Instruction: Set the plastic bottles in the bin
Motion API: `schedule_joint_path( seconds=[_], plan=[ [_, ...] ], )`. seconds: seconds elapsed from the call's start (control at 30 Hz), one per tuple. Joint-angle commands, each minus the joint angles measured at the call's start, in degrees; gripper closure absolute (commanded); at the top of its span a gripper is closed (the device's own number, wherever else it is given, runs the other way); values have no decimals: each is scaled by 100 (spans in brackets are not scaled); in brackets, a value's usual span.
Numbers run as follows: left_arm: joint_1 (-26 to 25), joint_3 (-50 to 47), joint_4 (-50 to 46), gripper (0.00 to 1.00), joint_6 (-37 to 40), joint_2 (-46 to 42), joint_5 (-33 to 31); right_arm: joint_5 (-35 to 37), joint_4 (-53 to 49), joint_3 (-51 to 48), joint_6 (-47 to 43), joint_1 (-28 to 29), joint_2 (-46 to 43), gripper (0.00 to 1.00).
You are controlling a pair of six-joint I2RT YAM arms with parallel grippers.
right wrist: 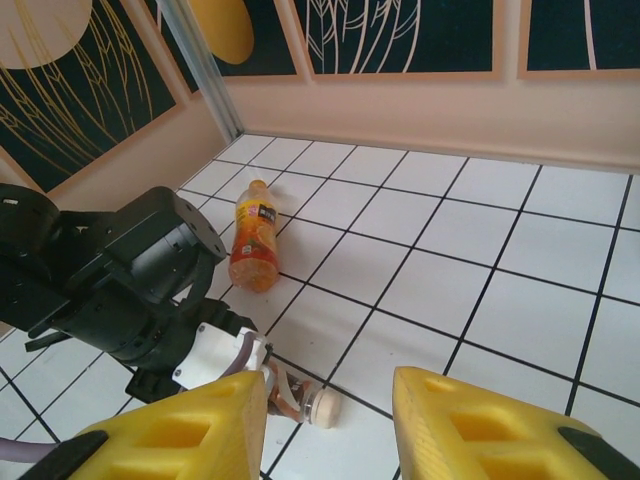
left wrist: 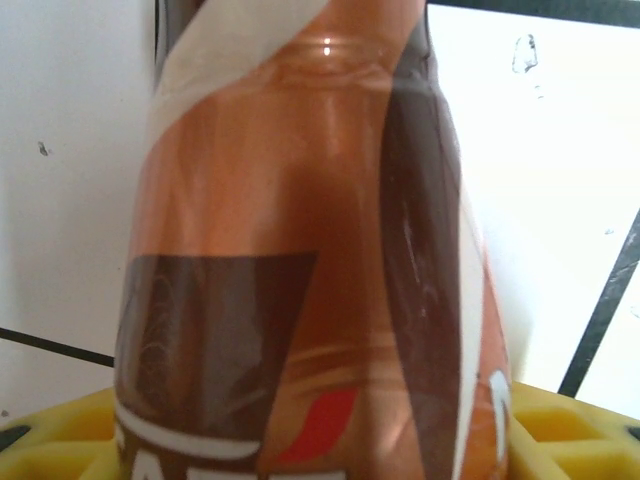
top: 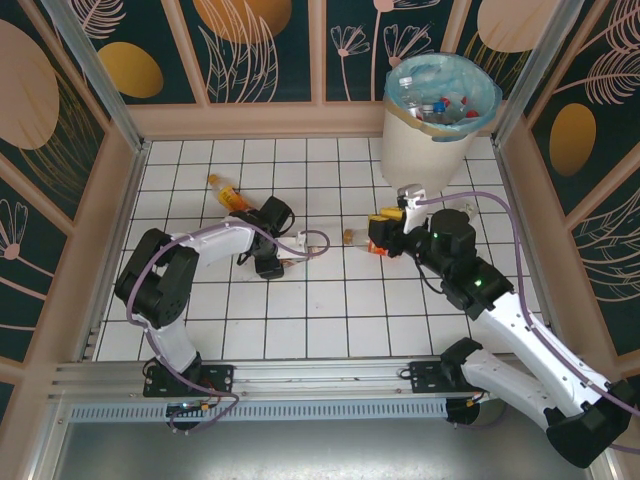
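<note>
bin (top: 425, 145) holds several bottles (top: 445, 105) | left claw (left wrist: 315, 440) seemingly clenched on brown-label bottle (left wrist: 300, 250) | right claw (right wrist: 332, 430) released, empty

A robot lab: a left arm (top: 160, 285) and a right arm (top: 520, 340) bolted on a metal rail (top: 320, 375) before a tiled desk (top: 330, 320), inside patterned panels (top: 260, 50).

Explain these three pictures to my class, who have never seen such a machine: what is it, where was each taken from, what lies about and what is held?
These are two robot arms bolted to a tiled table. The wide picture looks down from above; the other two come from a camera on each wrist. The left hand grips a brown-and-orange labelled bottle between its yellow fingers. The right hand is open and empty. An orange bottle lies loose on the tiles. The cream bin at the back holds several bottles.
</note>
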Motion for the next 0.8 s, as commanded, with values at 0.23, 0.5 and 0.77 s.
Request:
schedule_joint_path(
  seconds=[0.23,0.5,0.77],
  plan=[
    [40,-44,488,43,-727,-1737,702,-327,24,149,429,56,-134,61],
    [41,-1474,3072,41,-2152,-3715,1922,-918,939,469,797,106,-27,63],
    [39,-2063,4624,44,-3062,-4395,2336,-1268,2105,629,868,361,54,66]
  ],
)
